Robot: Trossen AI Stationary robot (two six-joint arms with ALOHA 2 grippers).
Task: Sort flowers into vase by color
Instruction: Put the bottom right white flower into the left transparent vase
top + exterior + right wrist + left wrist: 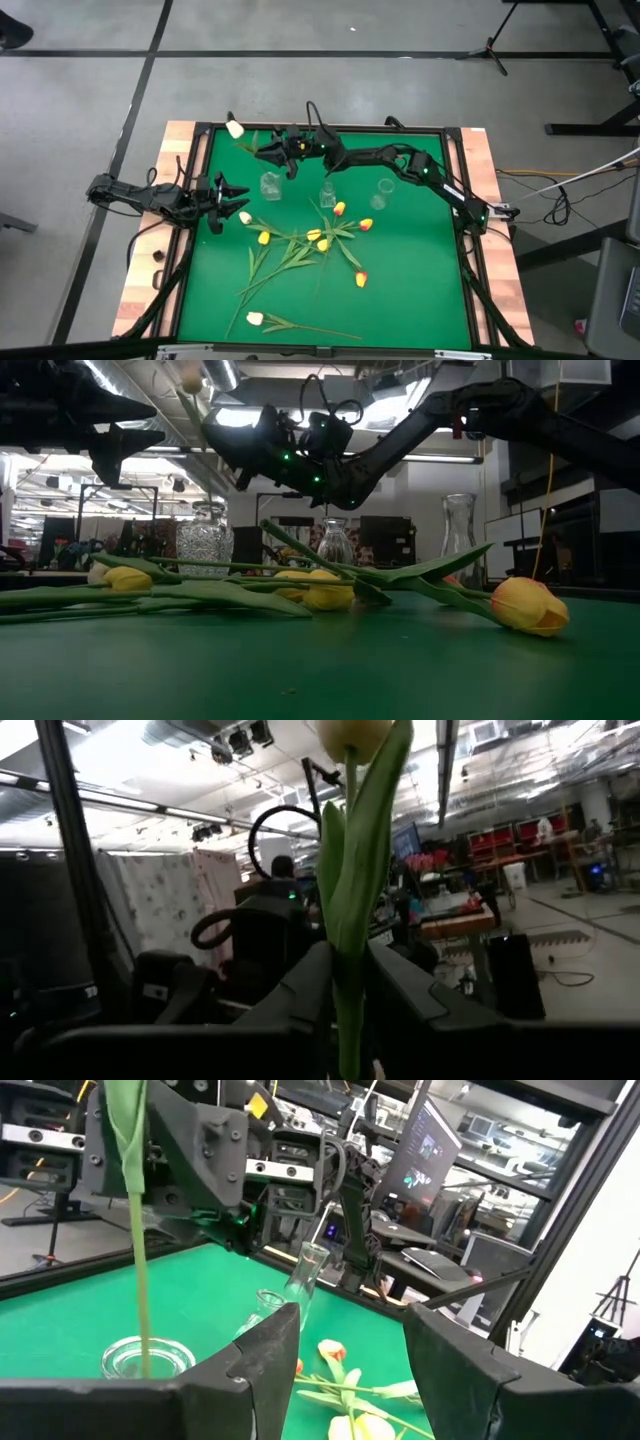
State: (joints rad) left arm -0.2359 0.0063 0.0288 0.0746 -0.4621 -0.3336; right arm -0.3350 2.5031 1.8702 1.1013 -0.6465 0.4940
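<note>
High view: right hand [272,152] clamps a white tulip [236,129] by its stem, near the counter's far edge, over the left vase [270,185]. Left hand [232,190] spread, idle, left edge. Next: lower stem into vase, let go.

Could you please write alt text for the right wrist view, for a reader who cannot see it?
The right claw grips the green stem of a white-headed tulip that stands upright between its two dark fingers, the pale bud at the picture's top. Behind lies a blurred workshop with ceiling lights.
</note>
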